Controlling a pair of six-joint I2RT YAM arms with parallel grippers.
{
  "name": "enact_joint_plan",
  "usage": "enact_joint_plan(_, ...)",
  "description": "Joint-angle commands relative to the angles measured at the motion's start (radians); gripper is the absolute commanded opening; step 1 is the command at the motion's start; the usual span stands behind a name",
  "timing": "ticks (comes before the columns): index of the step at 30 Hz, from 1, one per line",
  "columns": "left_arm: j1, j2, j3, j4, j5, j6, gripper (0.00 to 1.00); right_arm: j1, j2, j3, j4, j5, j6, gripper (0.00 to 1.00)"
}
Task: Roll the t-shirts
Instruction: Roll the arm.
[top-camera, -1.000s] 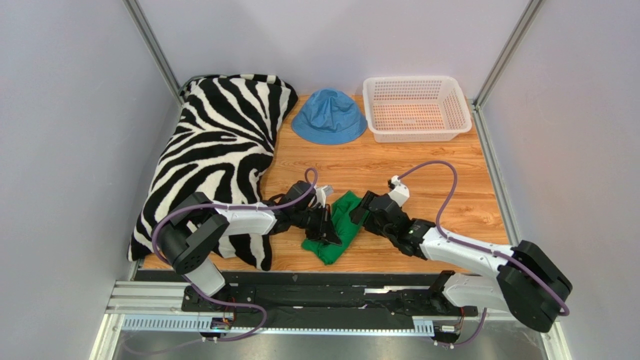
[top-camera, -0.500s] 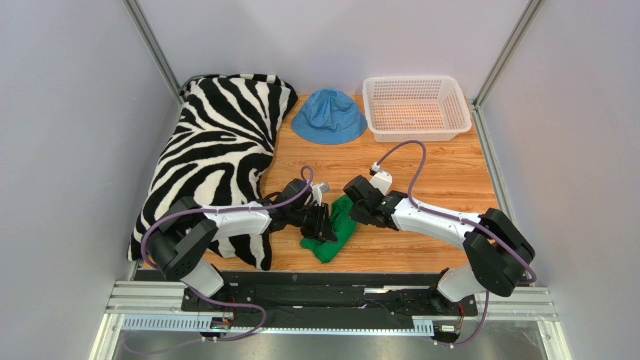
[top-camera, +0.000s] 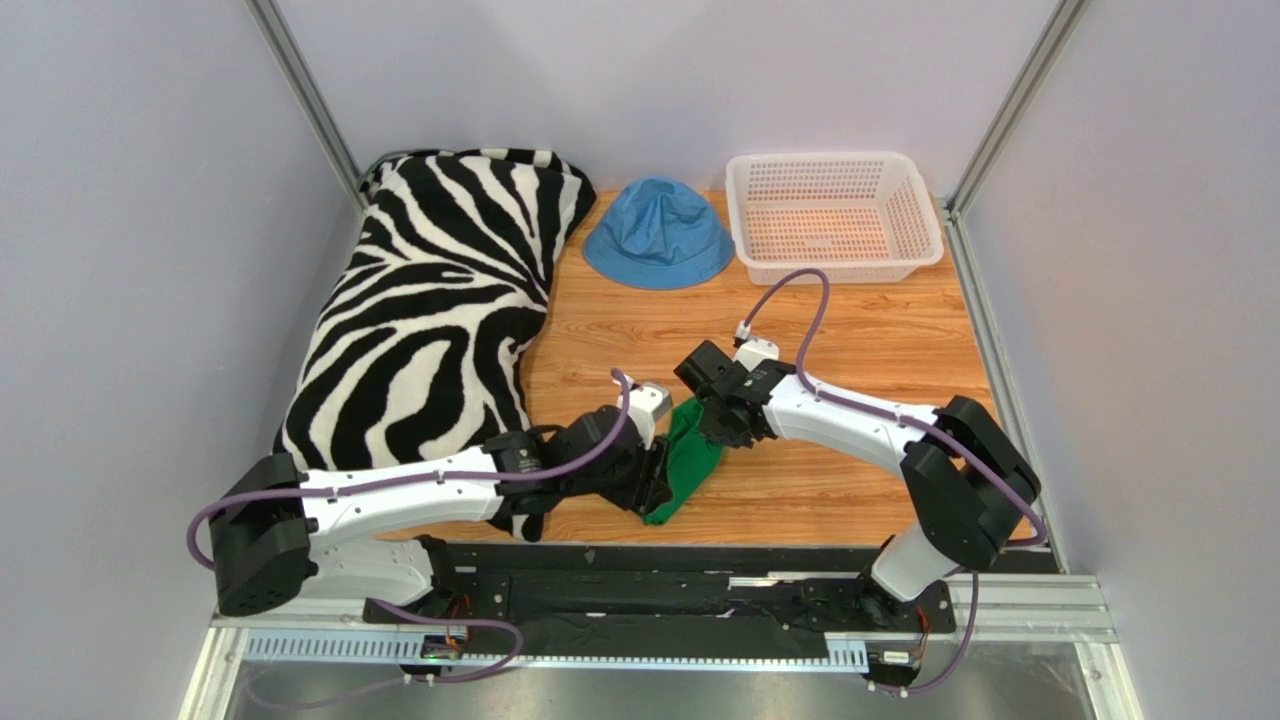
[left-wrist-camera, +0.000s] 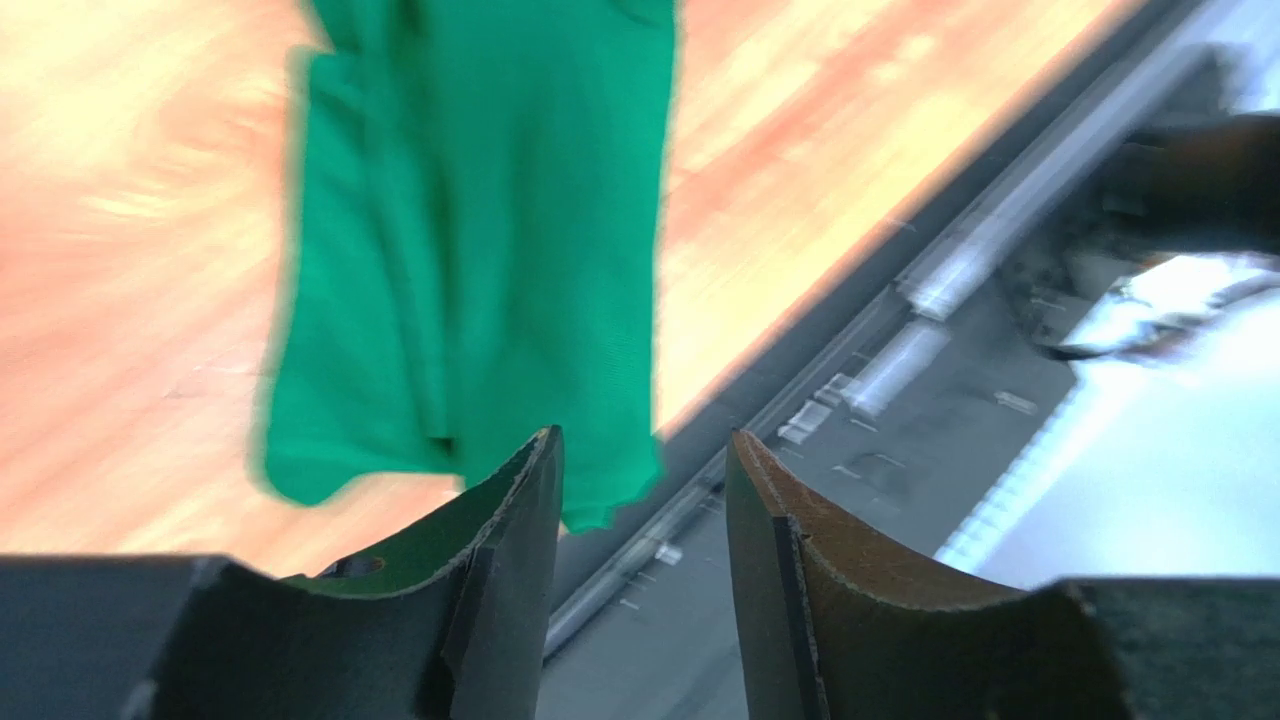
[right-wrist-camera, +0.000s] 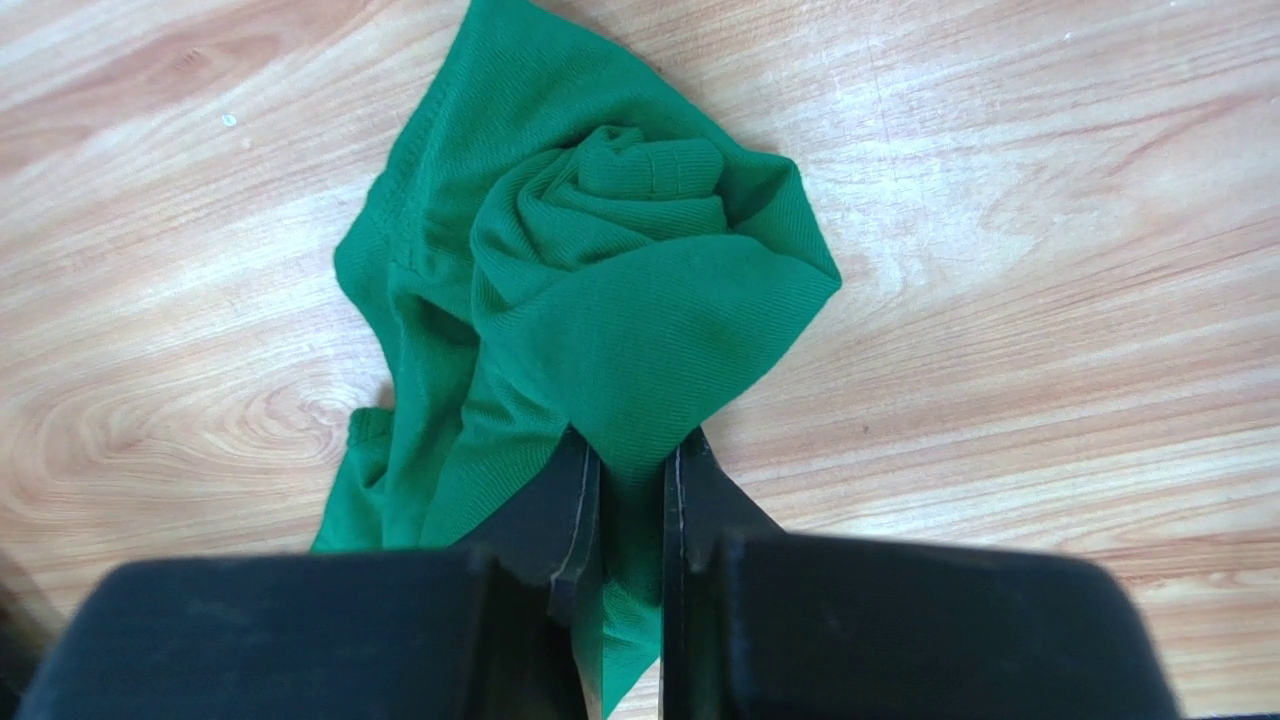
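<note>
Here, the plain bright green cloth t-shirt lies bunched just beside the near end of the black-and-white zebra-striped pillow. The right gripper pinches a fold of it. The left gripper stands parted, holding nothing.

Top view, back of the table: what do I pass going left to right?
zebra pillow → blue bucket hat → white basket
</note>
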Motion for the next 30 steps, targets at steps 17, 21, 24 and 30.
enact_joint_plan(17,-0.458,0.428,0.385,-0.214,-0.915,0.287,0.57,-0.032,0.137,0.112,-0.178,-0.044,-0.09,0.0)
enact_joint_plan(21,-0.475,0.533,0.432,-0.236,-0.974,0.319,0.57,-0.033,0.139,0.111,-0.18,-0.047,-0.093,0.0)
enact_joint_plan(24,-0.475,0.599,0.461,-0.268,-0.996,0.317,0.57,-0.032,0.142,0.111,-0.18,-0.049,-0.093,0.0)
enact_joint_plan(30,-0.475,0.711,0.518,-0.35,-1.022,0.282,0.56,-0.032,0.145,0.111,-0.181,-0.053,-0.091,0.0)
